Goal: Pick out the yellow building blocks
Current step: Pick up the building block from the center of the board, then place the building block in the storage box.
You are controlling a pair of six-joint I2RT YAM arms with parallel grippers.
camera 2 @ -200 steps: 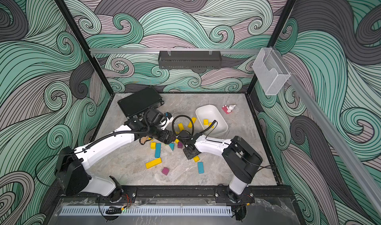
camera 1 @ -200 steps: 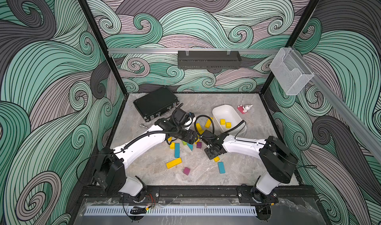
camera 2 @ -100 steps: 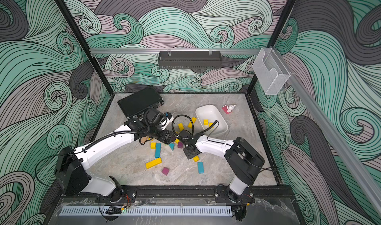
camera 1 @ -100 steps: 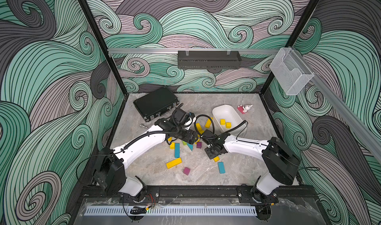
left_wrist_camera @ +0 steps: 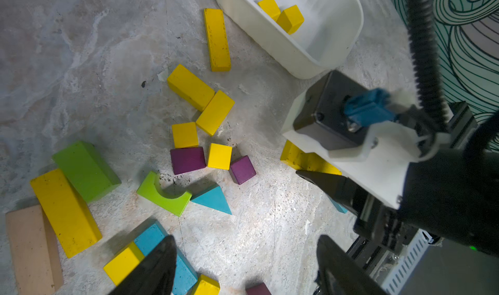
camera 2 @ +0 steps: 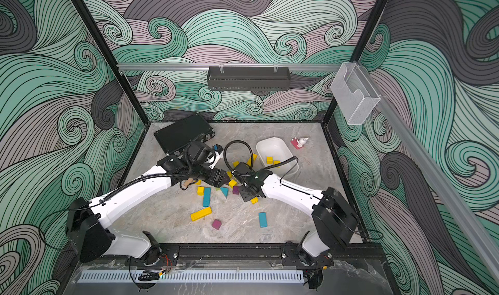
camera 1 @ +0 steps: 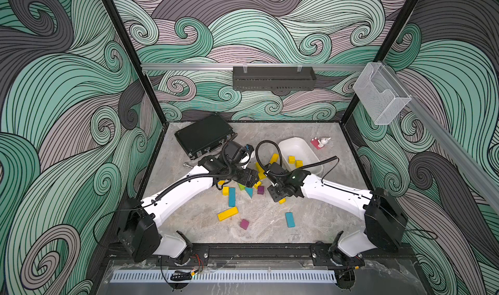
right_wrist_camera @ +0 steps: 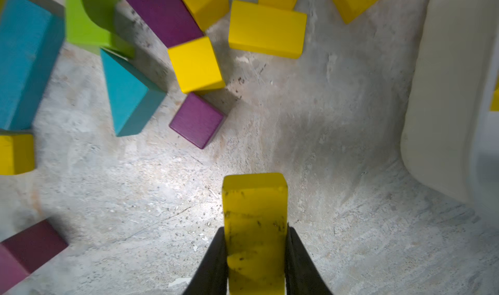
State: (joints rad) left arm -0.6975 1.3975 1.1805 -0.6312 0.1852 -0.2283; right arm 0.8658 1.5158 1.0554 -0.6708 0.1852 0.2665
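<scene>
Yellow bar [right_wrist_camera: 255,226]: I have it pinched in my right tool [right_wrist_camera: 255,253] above the surface [right_wrist_camera: 351,145], near the tub [right_wrist_camera: 453,91]. My left tool [left_wrist_camera: 243,266] hangs spread over loose yellow blocks [left_wrist_camera: 201,96].

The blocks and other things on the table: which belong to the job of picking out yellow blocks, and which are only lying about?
Belong to the job:
- yellow blocks on the table
- yellow bar gripped by the right gripper
- white bin holding two yellow blocks

Only lying about:
- purple cubes
- blue triangle
- green arch
- tan bar
- black case
</scene>
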